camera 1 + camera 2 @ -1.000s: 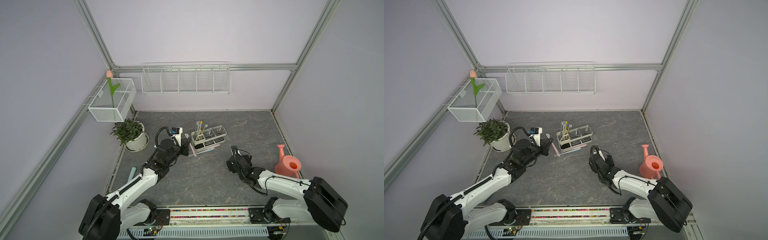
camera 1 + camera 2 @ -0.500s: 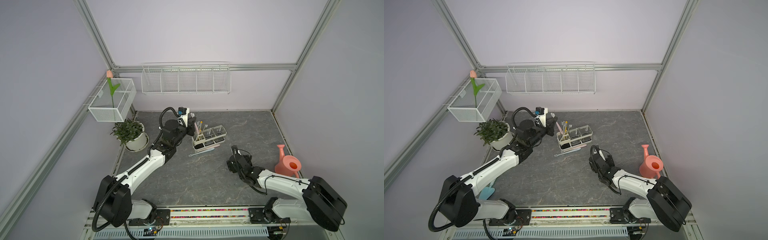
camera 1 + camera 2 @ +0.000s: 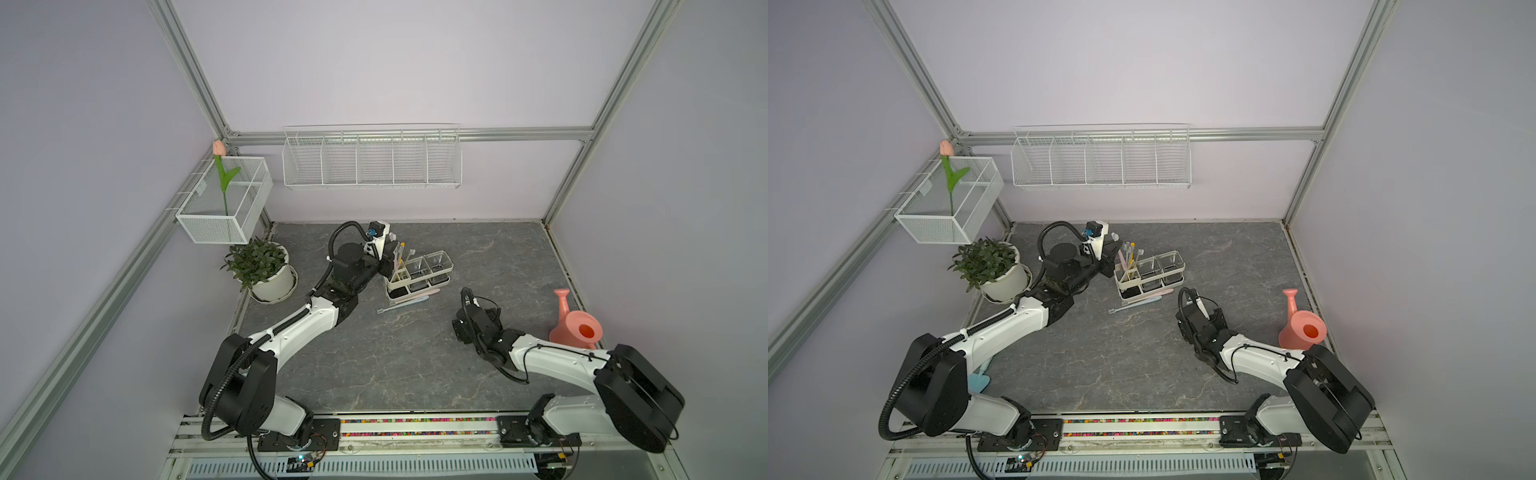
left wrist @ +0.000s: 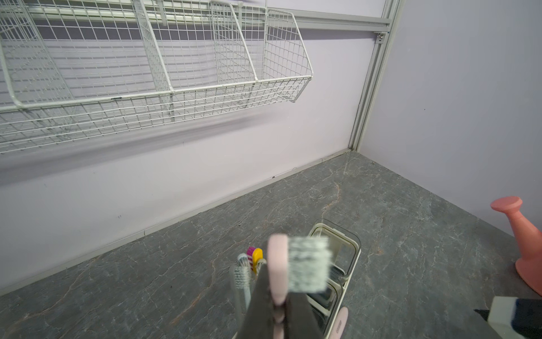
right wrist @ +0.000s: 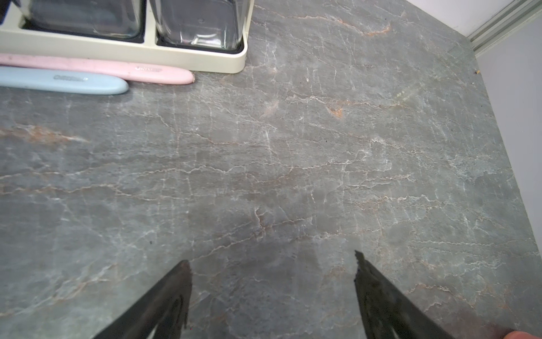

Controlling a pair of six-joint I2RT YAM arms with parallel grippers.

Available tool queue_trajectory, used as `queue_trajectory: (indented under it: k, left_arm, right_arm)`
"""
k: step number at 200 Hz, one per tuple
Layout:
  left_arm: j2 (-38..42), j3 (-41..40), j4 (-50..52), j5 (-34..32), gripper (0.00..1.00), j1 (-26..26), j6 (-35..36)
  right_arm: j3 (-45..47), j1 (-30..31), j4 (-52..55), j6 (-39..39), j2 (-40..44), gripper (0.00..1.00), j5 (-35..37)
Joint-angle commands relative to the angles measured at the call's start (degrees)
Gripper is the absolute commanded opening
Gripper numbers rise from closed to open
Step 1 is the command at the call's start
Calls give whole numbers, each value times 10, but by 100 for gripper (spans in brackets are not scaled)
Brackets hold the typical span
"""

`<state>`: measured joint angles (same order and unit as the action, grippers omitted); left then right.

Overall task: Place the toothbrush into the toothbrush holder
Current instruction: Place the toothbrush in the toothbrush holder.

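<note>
The cream-white toothbrush holder (image 3: 417, 286) (image 3: 1148, 291) stands at mid-table. Several toothbrushes (image 4: 258, 258) stand upright in its divided left compartment, and its two clear cups (image 5: 199, 23) hold nothing. My left gripper (image 4: 277, 305) (image 3: 388, 259) (image 3: 1115, 257) hangs at the holder's left end. It is shut on a pink toothbrush (image 4: 277, 273), whose bristle head (image 4: 308, 264) sticks out past the fingertips. The handle's lower end is hidden. My right gripper (image 5: 272, 261) (image 3: 465, 320) (image 3: 1187, 322) hovers low over the table, right of the holder, open and holding nothing.
A pink toothbrush (image 5: 117, 69) and a blue toothbrush (image 5: 58, 80) lie flat along the holder's front. A potted plant (image 3: 259, 266) stands at the left. A pink watering can (image 3: 575, 328) stands at the right. Wire baskets hang on the back wall (image 3: 372, 160) and the left wall (image 3: 224, 203).
My left arm rose from low at the holder's front-left and swung toward the back, carrying the pink toothbrush to the holder's left end. The right arm stayed still.
</note>
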<state>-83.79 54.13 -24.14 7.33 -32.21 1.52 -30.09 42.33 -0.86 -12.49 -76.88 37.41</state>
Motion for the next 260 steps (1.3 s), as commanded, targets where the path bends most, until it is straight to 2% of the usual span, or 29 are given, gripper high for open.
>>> queue_trajectory:
  k: [1,260]
  left_arm:
    - [-6,4,-14,6,0,1,20]
    - [-13,-53,-20,-48,0,-34,60]
  right_arm:
    - [-10,-5,11,-12,-6,89,-4]
    - [-12,-11,17,-17,-8,89,-10]
